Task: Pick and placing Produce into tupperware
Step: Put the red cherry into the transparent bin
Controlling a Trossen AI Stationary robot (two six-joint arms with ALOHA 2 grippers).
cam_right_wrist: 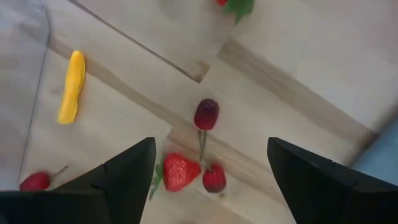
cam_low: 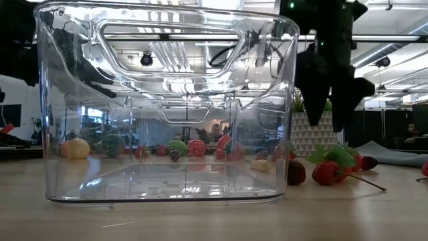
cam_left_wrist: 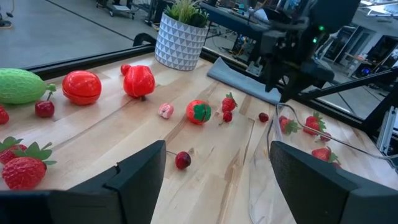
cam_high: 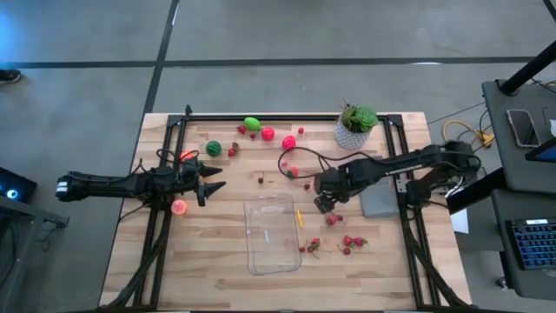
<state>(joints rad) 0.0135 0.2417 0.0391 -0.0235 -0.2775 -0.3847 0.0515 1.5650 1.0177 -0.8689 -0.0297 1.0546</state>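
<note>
tupperware (cam_high: 271, 233) sits empty mid-table; right gripper (cam_high: 324, 202) hovers released beside its edge, left gripper (cam_high: 211, 180) released.

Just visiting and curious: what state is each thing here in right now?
Tupperware: upright, lidless, empty.
Produce: scattered on the table, none in the tupperware.
Left end effector: open, holding nothing.
Right end effector: open, above small red pieces.
Plant: upright.

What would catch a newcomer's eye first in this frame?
The clear tupperware stands empty at the table's front centre, filling most of the low view. Red produce lies scattered around it on the wood. The open right gripper hangs over a strawberry just right of the container.
</note>
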